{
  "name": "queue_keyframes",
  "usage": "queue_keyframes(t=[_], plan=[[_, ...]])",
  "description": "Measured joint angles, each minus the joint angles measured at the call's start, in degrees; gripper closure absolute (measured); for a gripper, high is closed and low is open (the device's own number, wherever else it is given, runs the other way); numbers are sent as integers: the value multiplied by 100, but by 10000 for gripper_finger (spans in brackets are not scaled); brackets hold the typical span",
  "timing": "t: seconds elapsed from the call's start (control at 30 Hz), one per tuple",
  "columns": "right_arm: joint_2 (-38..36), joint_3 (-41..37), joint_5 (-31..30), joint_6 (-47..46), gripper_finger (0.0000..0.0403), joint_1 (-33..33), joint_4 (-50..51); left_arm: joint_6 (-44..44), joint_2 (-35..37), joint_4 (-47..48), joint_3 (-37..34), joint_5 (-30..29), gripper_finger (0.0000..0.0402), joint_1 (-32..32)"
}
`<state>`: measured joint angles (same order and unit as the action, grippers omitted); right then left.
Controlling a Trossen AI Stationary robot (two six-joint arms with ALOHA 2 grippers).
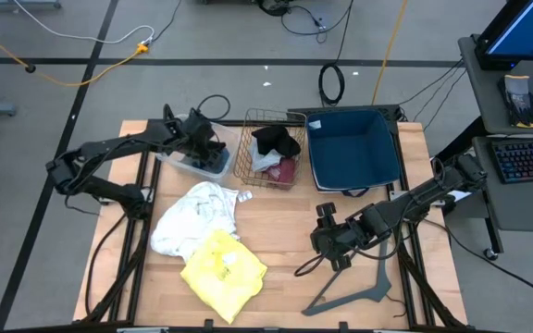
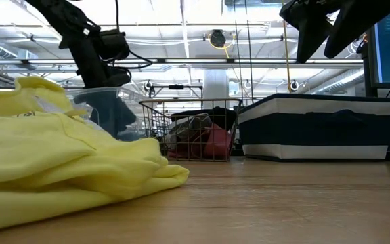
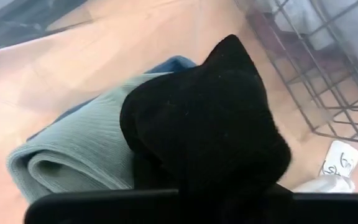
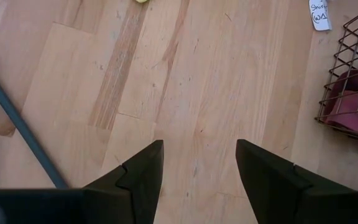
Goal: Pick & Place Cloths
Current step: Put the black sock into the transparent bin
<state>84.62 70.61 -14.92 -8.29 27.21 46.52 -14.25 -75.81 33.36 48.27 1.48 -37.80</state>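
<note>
Only bare table (image 1: 285, 222) between baskets and cloths.

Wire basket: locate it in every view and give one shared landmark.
High: wire basket at table's far middle, beside the navy bin.
Low: centre, left of that bin.
Left wrist: upper-right corner.
Right wrist: right edge.
Landmark: maroon cloth inside it.
</note>
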Motion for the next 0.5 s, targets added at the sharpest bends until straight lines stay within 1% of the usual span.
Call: queue_keyframes(t=[0.1, 0.23, 0.37, 0.5], plan=[[0, 0, 0, 0, 206, -1, -2, -86, 4, -15, 0, 1, 359, -11], [0, 0, 0, 0, 206, -1, -4, -113, 4, -11, 0, 2, 326, -8], [0, 0, 0, 0, 206, -1, -4, -116, 9, -9, 0, 16, 281, -6], [0, 0, 0, 0, 206, -1, -6, -119, 188, 1, 0, 32, 229, -6]])
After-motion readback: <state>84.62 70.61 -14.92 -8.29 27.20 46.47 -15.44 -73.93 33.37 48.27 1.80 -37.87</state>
